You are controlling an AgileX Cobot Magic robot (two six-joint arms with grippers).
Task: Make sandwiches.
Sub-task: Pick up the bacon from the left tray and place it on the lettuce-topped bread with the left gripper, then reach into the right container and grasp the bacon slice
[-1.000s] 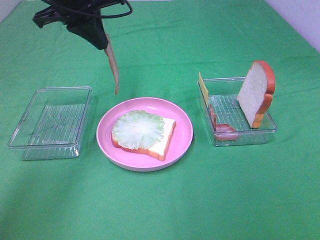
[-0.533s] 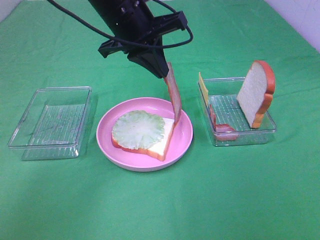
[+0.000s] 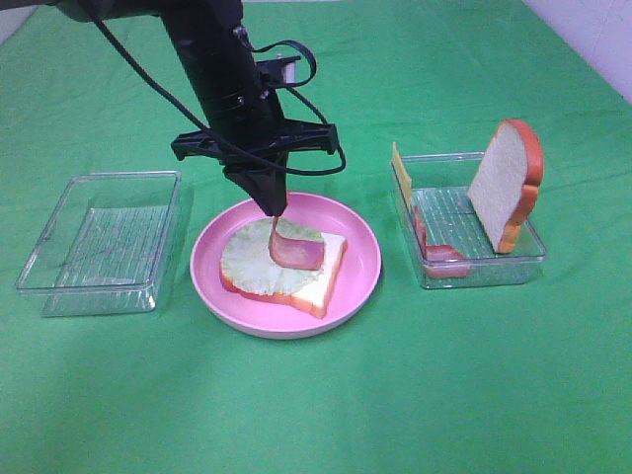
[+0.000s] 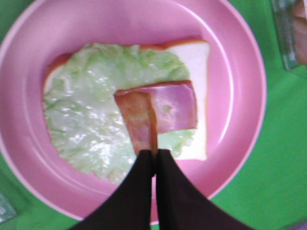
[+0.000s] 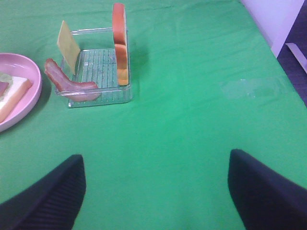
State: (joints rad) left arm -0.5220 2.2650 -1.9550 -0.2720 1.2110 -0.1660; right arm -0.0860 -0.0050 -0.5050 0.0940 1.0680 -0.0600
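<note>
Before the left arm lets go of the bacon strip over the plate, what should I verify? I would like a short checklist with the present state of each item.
1. Left gripper shut on the pink-red bacon strip: ok.
2. Strip's free end resting on the pale green lettuce leaf: ok.
3. Strip lying flat: not ok, the held end rises from a bend.
4. Lettuce on the white bread slice inside the round pink plate: ok.
5. Right gripper open, away from the plate: ok.
6. Second bread slice waiting in the clear plastic tray: ok.
</note>
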